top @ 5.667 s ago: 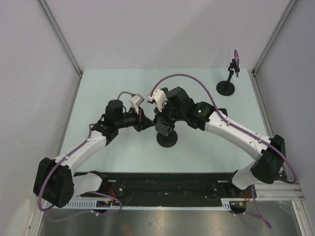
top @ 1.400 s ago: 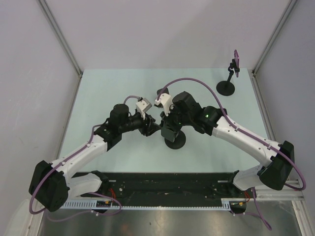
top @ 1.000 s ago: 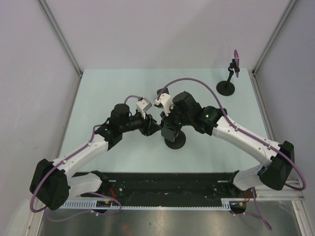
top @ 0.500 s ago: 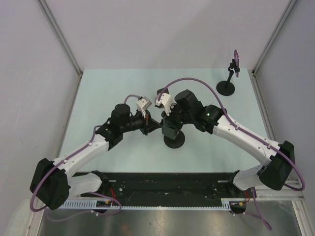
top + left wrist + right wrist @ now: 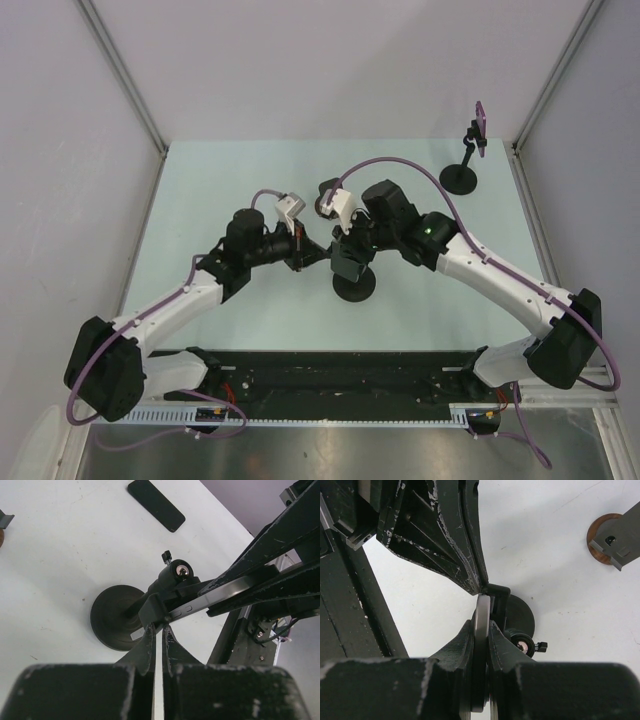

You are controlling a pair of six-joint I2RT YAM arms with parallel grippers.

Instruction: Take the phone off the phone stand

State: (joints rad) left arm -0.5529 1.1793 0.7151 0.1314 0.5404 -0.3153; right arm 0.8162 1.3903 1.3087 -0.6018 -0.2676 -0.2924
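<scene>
The black phone stand with a round disc base stands upright on the pale green table top. Its black clamp cradle holds the thin dark phone with a grey metal edge. The phone is seated in the cradle and shows edge-on in both wrist views, with one end in the clamp and the rest reaching out to the stand's right.

Both arms bend inward from the near edge and meet just above the stand. The right gripper comes in from the stand's right. Its two fingers are closed flat on the phone's faces, just beside the cradle. The left gripper comes in from the stand's left, angled downward. Its fingers are drawn to a narrow slit with the table showing through, and their tips touch the cradle's corner. Whether they pinch any part of it cannot be made out.

From above, the right gripper covers only part of the cradle and the phone, and a dark flat plate shows above the stand's base. Beyond the stand a flat black rectangular slab lies on the table. A brown disc with a grey bracket lies apart from the stand, partly cut off by the frame. Well behind and to the right of the stand is a second small black stand with a purple piece on top, too small to identify.
</scene>
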